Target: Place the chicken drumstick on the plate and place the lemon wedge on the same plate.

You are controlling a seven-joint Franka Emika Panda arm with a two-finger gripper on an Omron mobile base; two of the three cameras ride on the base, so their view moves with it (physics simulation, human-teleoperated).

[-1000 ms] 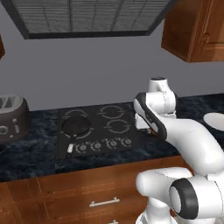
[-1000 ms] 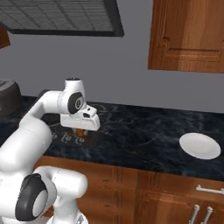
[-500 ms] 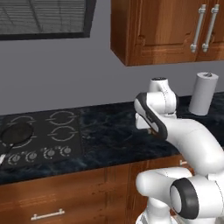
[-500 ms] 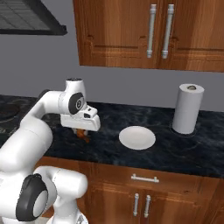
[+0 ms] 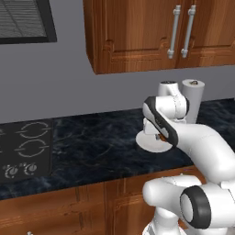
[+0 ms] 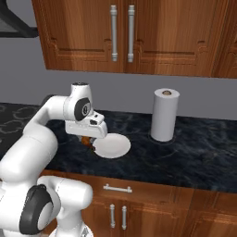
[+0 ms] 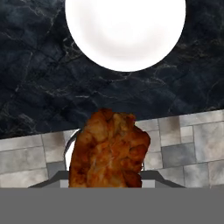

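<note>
My gripper (image 6: 88, 140) is shut on the chicken drumstick (image 6: 85, 140), an orange-brown piece that hangs just under the hand, above the counter's front edge. In the hand view the chicken drumstick (image 7: 109, 151) covers my fingertips. The white plate (image 7: 125, 30) lies flat on the dark counter just beyond it. From the right base view the plate (image 6: 114, 146) sits right beside the gripper. The left base view has the plate (image 5: 150, 143) partly behind the arm. The lemon wedge is out of view.
A white paper towel roll (image 6: 165, 115) stands upright behind and to the right of the plate. The stove top (image 5: 23, 147) lies at the far left of the dark marble counter (image 5: 92, 147). Wooden cabinets (image 6: 125, 32) hang above.
The whole picture has shifted: the base has driven right along the counter. The stove has slid off to the left, and the plate and paper towel roll have come close. The drumstick stays gripped.
</note>
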